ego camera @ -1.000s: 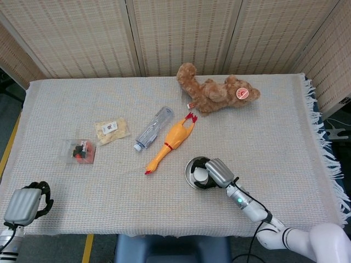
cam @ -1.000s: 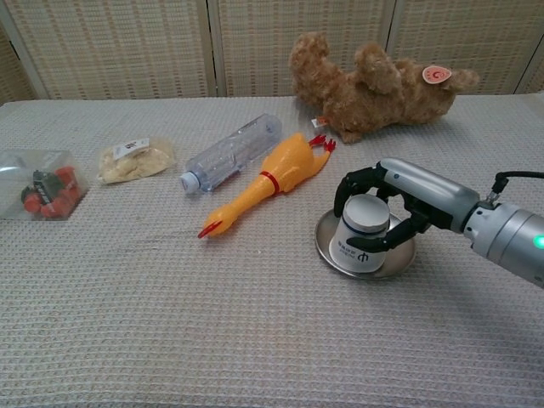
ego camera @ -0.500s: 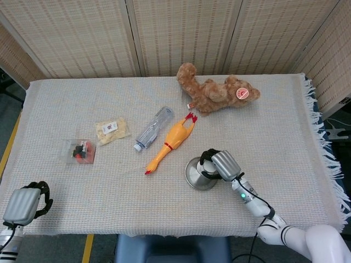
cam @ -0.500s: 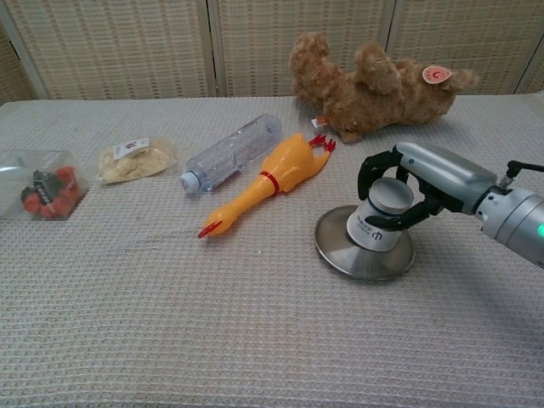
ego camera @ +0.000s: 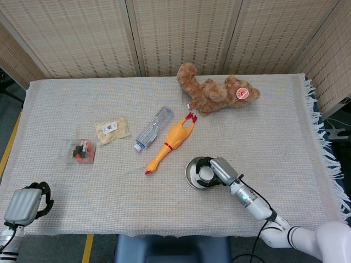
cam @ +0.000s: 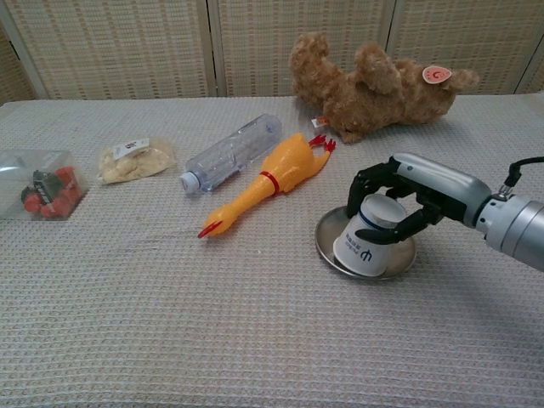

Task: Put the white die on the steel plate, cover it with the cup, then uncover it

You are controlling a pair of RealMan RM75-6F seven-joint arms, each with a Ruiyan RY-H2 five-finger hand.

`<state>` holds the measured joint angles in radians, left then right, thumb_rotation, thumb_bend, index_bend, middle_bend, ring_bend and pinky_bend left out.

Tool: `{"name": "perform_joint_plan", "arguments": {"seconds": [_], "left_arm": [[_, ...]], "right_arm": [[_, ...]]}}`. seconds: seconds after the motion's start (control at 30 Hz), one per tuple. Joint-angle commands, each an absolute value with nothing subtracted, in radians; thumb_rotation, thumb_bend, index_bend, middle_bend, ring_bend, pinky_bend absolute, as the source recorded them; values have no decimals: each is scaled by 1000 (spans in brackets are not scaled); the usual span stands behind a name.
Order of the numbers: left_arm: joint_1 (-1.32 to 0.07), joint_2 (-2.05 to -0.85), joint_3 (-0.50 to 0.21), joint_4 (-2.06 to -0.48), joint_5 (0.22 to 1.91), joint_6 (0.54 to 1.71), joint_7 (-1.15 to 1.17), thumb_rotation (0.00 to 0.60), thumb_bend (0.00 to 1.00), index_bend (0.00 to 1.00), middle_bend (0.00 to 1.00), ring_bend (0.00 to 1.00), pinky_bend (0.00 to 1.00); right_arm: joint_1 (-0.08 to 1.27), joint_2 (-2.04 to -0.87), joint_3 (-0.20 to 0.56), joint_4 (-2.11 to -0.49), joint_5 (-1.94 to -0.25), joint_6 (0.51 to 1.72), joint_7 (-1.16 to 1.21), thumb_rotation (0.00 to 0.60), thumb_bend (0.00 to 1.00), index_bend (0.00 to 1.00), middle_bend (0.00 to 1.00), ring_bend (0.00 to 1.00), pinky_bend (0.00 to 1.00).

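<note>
The steel plate (ego camera: 192, 176) (cam: 327, 248) lies right of the table's middle, near the front. A white paper cup (ego camera: 205, 173) (cam: 367, 240) stands mouth down on it, tilted with its base leaning toward the right. My right hand (ego camera: 220, 169) (cam: 410, 194) grips the cup from above and the right, fingers wrapped around its upper part. The white die shows in neither view. My left hand (ego camera: 24, 204) hangs at the table's front left corner, holding nothing, and shows only in the head view.
A yellow rubber chicken (ego camera: 171, 142) (cam: 270, 182) and a clear plastic bottle (ego camera: 153, 128) (cam: 231, 153) lie just left of the plate. A brown teddy bear (ego camera: 216, 94) (cam: 374, 83) lies behind it. A snack bag (ego camera: 112, 130) (cam: 134, 159) and a clear box (ego camera: 80, 152) (cam: 38, 183) sit at the left.
One second ago the cup stood on the plate. My right hand then raised it up and to the right, and has now brought it back down onto the plate, tilted.
</note>
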<state>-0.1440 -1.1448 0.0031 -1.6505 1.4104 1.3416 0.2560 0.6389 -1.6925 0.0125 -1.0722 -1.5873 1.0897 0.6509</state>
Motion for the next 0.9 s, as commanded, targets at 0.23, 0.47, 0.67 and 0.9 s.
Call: {"name": "perform_joint_plan", "arguments": {"seconds": [0.23, 0.47, 0.67, 0.9], "left_arm": [[-144, -1145, 3, -1651, 1409, 1342, 256, 600, 360, 261, 393, 362, 556], [-145, -1144, 5, -1654, 1412, 1340, 260, 600, 360, 260, 393, 362, 555], [-144, -1143, 4, -1654, 1410, 1342, 258, 600, 360, 261, 392, 362, 555], [-145, -1144, 5, -1653, 1410, 1339, 260, 600, 359, 261, 392, 362, 556]], "right_arm": [[628, -1781, 21, -909, -1602, 1162, 519, 600, 182, 535, 438, 363, 591], [652, -1714, -19, -1033, -1604, 1067, 738, 600, 182, 535, 438, 364, 592], [641, -1743, 4, -961, -1610, 1128, 602, 600, 182, 535, 438, 364, 593], [620, -1812, 23, -854, -1603, 1187, 560, 600, 182, 536, 438, 364, 593]]}}
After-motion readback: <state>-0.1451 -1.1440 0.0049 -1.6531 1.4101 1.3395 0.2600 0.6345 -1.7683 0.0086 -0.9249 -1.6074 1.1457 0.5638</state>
